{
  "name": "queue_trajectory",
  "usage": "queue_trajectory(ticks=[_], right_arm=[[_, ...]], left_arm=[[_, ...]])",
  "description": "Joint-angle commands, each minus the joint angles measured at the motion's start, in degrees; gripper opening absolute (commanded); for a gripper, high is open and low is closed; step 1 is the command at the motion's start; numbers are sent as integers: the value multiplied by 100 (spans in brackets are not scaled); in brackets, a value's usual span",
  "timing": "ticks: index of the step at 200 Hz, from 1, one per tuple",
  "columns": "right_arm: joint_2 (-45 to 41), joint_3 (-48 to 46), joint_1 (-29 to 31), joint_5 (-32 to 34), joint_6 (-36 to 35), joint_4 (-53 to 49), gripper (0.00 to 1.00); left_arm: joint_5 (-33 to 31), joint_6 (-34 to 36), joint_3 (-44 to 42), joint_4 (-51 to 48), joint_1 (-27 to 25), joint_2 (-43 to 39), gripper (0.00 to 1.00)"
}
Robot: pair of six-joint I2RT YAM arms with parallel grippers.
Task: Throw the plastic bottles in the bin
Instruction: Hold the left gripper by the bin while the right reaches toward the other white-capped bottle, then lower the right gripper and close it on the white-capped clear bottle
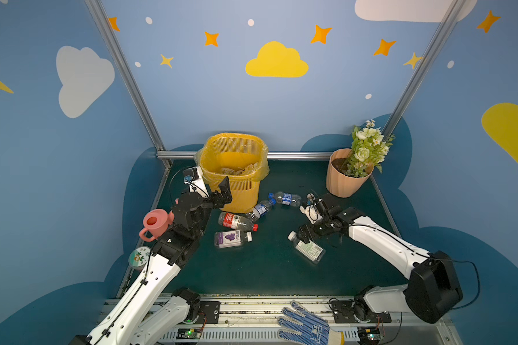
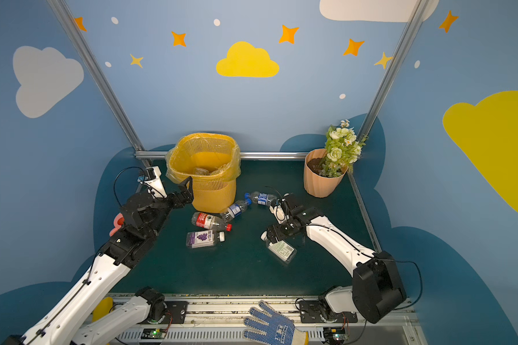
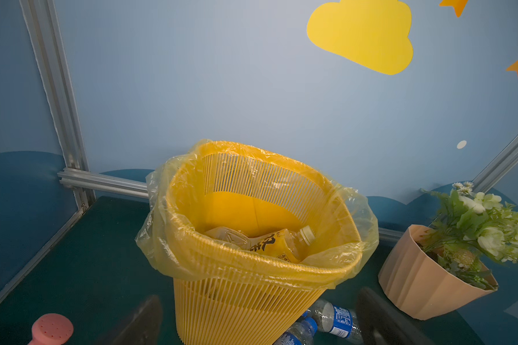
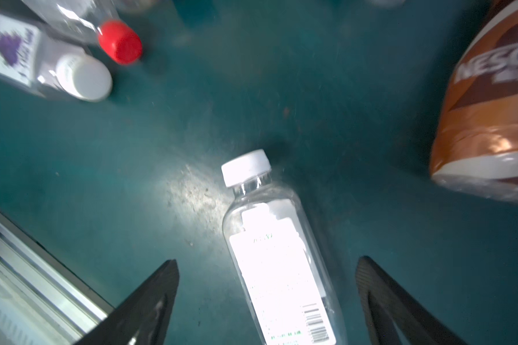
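The brown-labelled bottle is showing white capital letters "NESC" on its wrapper, the word running off the view's edge.

I am looking at a yellow slatted bin wearing a translucent yellow bag. A clear bottle is showing a white cap and white label, a grape bottle is showing purple print on white, and the surface is showing dark teal.

Both the left arm and the right arm have white link shells with small dark screw holes, bulky black joint housings, thin black cables running along them, and tapered black fingers.
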Motion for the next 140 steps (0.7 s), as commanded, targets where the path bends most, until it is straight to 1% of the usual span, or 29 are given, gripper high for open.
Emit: queue_trajectory(ticks=[1,45,104,140], right_arm=[[150,-28,130,184,22,-419,91],[647,10,349,530,135,-560,91],[1429,388,652,855,-28,-796,90],[1768,638,813,1144,-118,-968,84]], left_arm=[[77,-76,106,128,-12,45,100],[104,-67,106,137,-6,70,100],[36,-4,67,15,-6,-45,100],[-27,-5,18,-12,-8,-90,100]])
